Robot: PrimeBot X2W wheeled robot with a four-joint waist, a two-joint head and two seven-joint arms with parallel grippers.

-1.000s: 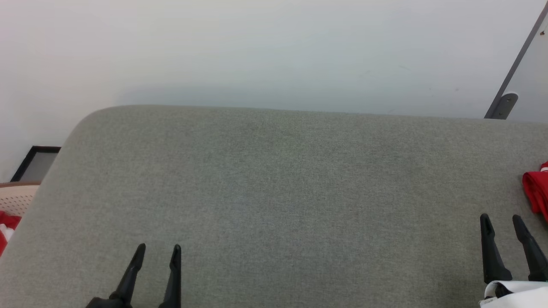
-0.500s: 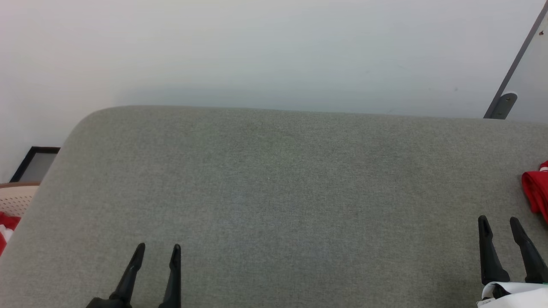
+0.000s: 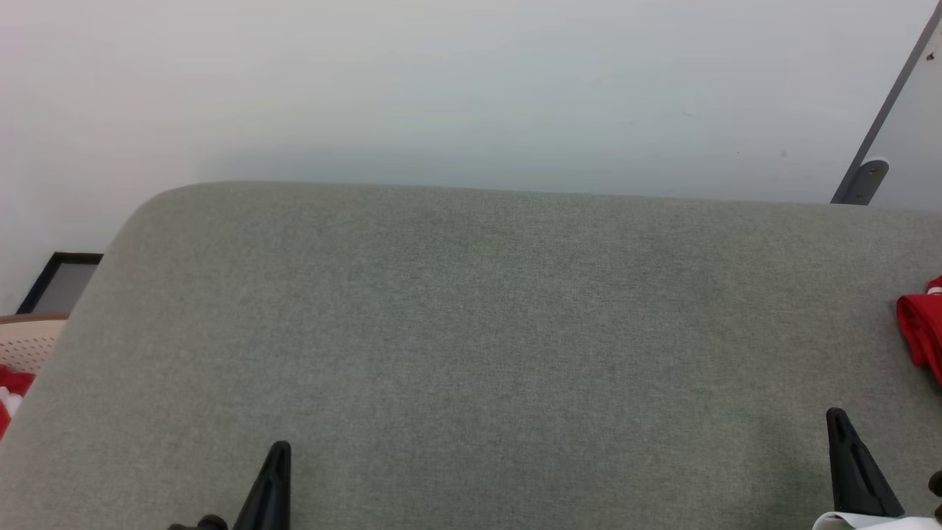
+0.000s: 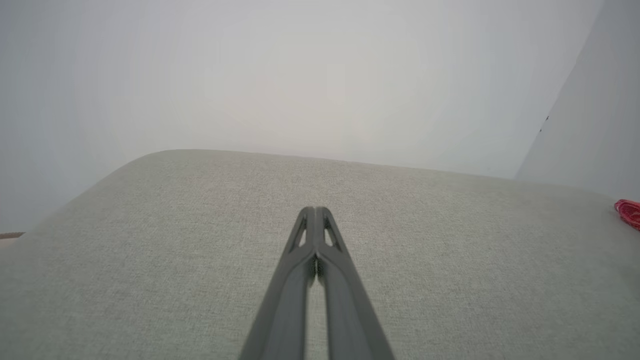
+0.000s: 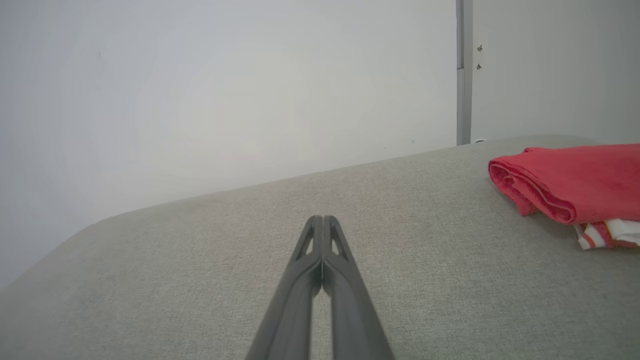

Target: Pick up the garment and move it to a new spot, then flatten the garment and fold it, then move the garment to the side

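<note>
Garment (image 3: 923, 335) lies folded at 3 o'clock on the counter (image 3: 471, 331), near the right tool (image 3: 837, 416) but clear of it. Right and left tool (image 3: 280, 450) are both pinched together, empty. A careless right-arm sweep could snag, unfold or shove it off.

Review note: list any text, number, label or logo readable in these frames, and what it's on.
None can be read.
The folded red garment shows plain red cloth and a strip of red-and-white trim; no lettering faces any camera.
The grey fabric surface and the white wall bear no writing.
</note>
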